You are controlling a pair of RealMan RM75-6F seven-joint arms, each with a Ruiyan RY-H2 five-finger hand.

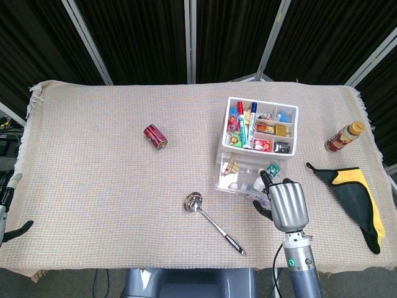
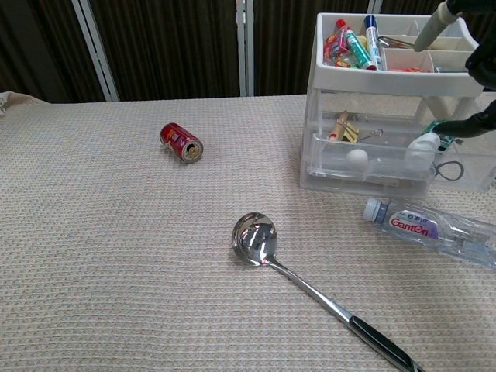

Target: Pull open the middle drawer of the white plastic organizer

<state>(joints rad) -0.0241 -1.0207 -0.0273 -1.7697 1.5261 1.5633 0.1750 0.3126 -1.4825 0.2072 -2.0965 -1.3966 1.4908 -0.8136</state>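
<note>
A white plastic organizer stands on the table, its middle drawer pulled out. Just before it lies a bottle labelled "GamCn"-like lettering, partly cut off. The right hand hovers by the drawer front; its grip is unclear. The left hand is mostly cropped.

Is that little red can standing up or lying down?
Lying down: the red can rests on its side on the tablecloth, its top facing sideways.
</note>
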